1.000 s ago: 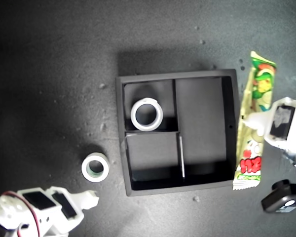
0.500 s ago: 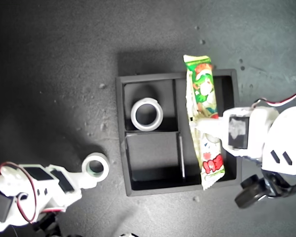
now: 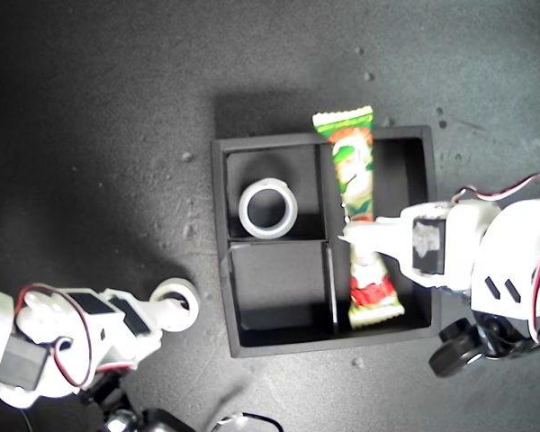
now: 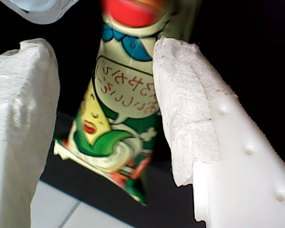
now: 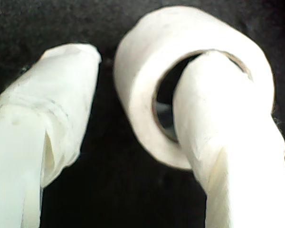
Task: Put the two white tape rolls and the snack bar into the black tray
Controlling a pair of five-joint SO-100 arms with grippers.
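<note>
Exterior view has the tray [image 3: 223,270] sitting mid-counter [image 3: 99,99], and things are happening on both sides of it. My first gripper [image 3: 351,236] reaches in from 3 o'clock and has the snack bar [image 3: 355,180] pinched around its middle, jaws squeezed on the wrapper. The bar lies lengthwise over the tray's long compartment, its 12 o'clock end sticking out past the tray wall and its red 6 o'clock end inside near the bottom wall. I can't tell if it's resting on the tray floor or hanging just above it. In the first wrist view the wrapper [image 4: 116,123] sits between the two padded jaws, cartoon print and speech bubble facing the camera.

One tape roll [image 3: 268,209] is already lying flat in the small compartment at the tray's 10 o'clock corner. The other roll [image 3: 175,301] is out on the counter at about 8 o'clock from the tray, a small gap away from it. My second gripper [image 3: 173,310] is on that one: in the second wrist view one jaw pokes through the hole of the roll [image 5: 147,90] and the other stands outside with a clear gap, so the jaws are spread, not clamped.
</note>
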